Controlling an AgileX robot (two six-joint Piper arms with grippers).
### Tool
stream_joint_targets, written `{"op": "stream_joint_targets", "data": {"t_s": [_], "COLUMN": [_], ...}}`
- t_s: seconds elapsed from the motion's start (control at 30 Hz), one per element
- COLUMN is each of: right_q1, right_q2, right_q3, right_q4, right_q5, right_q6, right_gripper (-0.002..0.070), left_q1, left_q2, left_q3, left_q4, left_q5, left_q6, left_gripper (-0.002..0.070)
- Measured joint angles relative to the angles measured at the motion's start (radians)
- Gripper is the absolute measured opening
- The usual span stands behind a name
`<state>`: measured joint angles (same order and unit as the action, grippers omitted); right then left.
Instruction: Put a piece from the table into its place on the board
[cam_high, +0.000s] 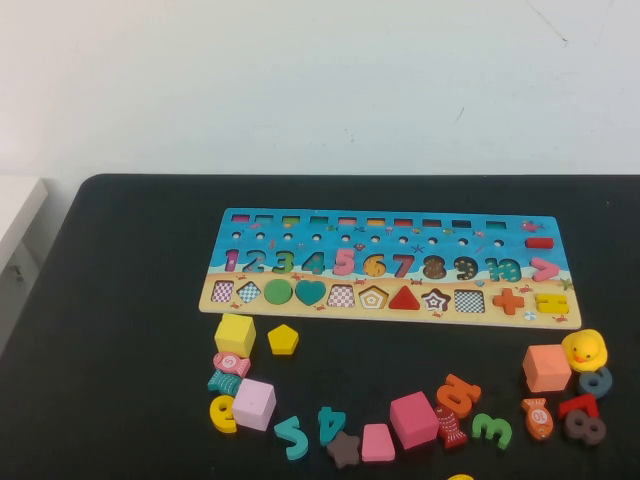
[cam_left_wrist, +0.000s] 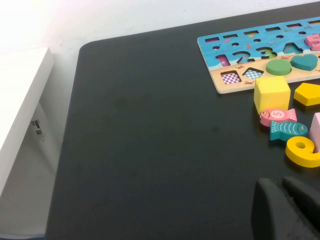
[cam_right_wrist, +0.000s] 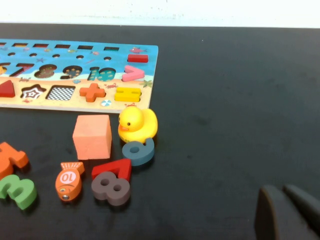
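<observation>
The small yellow pentagon piece (cam_high: 283, 340) lies flat on the black table (cam_high: 130, 300), just in front of the board's left end, next to a yellow cube (cam_high: 235, 335). It also shows in the left wrist view (cam_left_wrist: 308, 93). The long board (cam_high: 240, 222) lies across the table's middle; its pentagon slot (cam_high: 374, 297) is in the sandy shape row. Neither arm shows in the high view. My left gripper (cam_left_wrist: 282, 182) hovers shut and empty over bare table left of the pieces. My right gripper (cam_right_wrist: 282, 189) is shut and empty, right of the duck.
Loose pieces lie in front of the board: pink cubes (cam_high: 254, 404), numbers, fish, a star, an orange cube (cam_high: 546, 368) and a yellow duck (cam_high: 585, 350). A white cabinet (cam_high: 15, 215) stands off the table's left edge.
</observation>
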<state>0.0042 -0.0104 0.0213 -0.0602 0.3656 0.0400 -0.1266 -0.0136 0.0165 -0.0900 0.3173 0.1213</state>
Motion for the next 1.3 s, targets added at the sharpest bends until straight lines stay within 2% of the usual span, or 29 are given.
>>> {"op": "stream_joint_targets", "data": {"t_s": [0.17, 0.37, 0.8, 0.87, 0.97, 1.13, 1.23, 1.3], "right_q1": [0.000, 0.000, 0.000, 0.000, 0.000, 0.000, 0.000, 0.000], "right_q2": [0.000, 0.000, 0.000, 0.000, 0.000, 0.000, 0.000, 0.000], "right_q3": [0.000, 0.000, 0.000, 0.000, 0.000, 0.000, 0.000, 0.000], "right_q4": [0.000, 0.000, 0.000, 0.000, 0.000, 0.000, 0.000, 0.000], "right_q5": [0.000, 0.000, 0.000, 0.000, 0.000, 0.000, 0.000, 0.000], "right_q6": [0.000, 0.000, 0.000, 0.000, 0.000, 0.000, 0.000, 0.000], "right_gripper": [0.0019, 0.0018, 0.0019, 0.0019, 0.0018, 0.0018, 0.0018, 0.0019], "left_q1": [0.000, 0.000, 0.000, 0.000, 0.000, 0.000, 0.000, 0.000], "left_q2": [0.000, 0.000, 0.000, 0.000, 0.000, 0.113, 0.220, 0.285], "left_q3": [0.002, 0.002, -0.001, -0.044, -0.190, -0.514, -0.659, -0.705], "left_q4": [0.000, 0.000, -0.047, -0.056, -0.060, -0.060, -0.070, -0.083], "left_q5": [-0.081, -0.415, -0.861, -0.833, -0.673, -0.241, 0.000, 0.083], "left_q6": [0.002, 0.002, -0.020, -0.018, 0.027, 0.185, 0.216, 0.216], "left_gripper": [-0.0001, -0.0001, -0.0001, -0.0001, -0.0001, -0.0001, -0.0001, -0.0001]}}
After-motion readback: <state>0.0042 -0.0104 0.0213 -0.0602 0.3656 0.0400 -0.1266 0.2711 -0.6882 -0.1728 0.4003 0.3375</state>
